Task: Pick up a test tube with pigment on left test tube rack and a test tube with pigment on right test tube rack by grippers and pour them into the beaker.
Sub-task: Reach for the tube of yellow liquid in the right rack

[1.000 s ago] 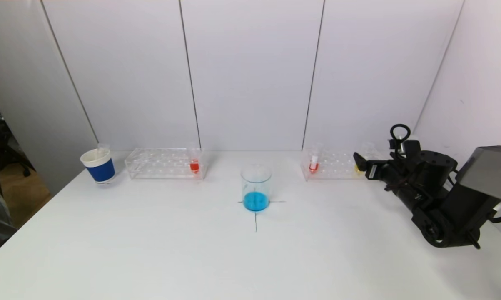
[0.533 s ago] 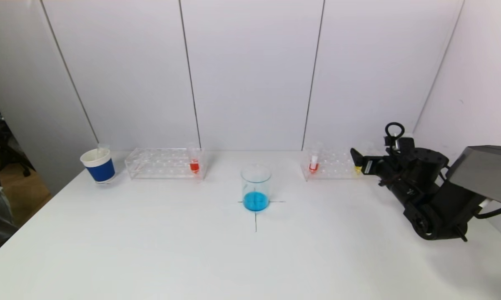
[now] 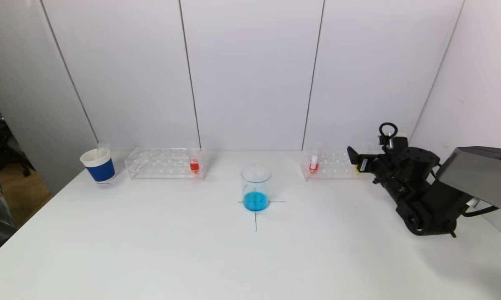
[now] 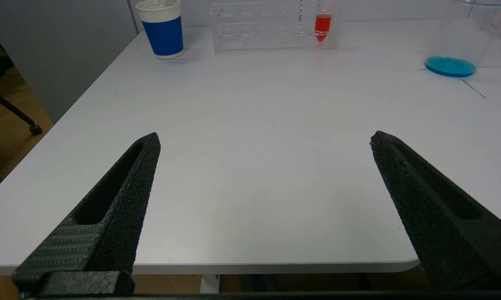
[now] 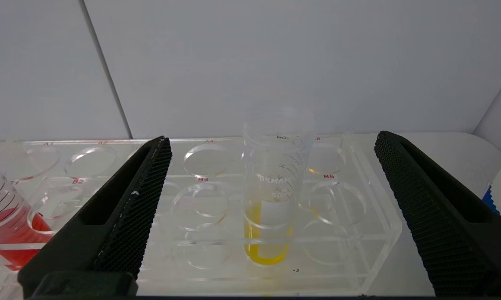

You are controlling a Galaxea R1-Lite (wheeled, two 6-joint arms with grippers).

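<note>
Right tool (image 5: 271, 141), wide open and empty, hides yellow tube (image 5: 269, 233) from head view.

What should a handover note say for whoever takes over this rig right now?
Right gripper: open, lined up on the yellow tube in the right rack, not touching.
Left gripper: open, empty, over the near table edge.
Red tube stands in the left rack; another red tube in the right rack.
Beaker at centre holds blue liquid.
Done: approach only.
Left: grasp both tubes, pour.
</note>
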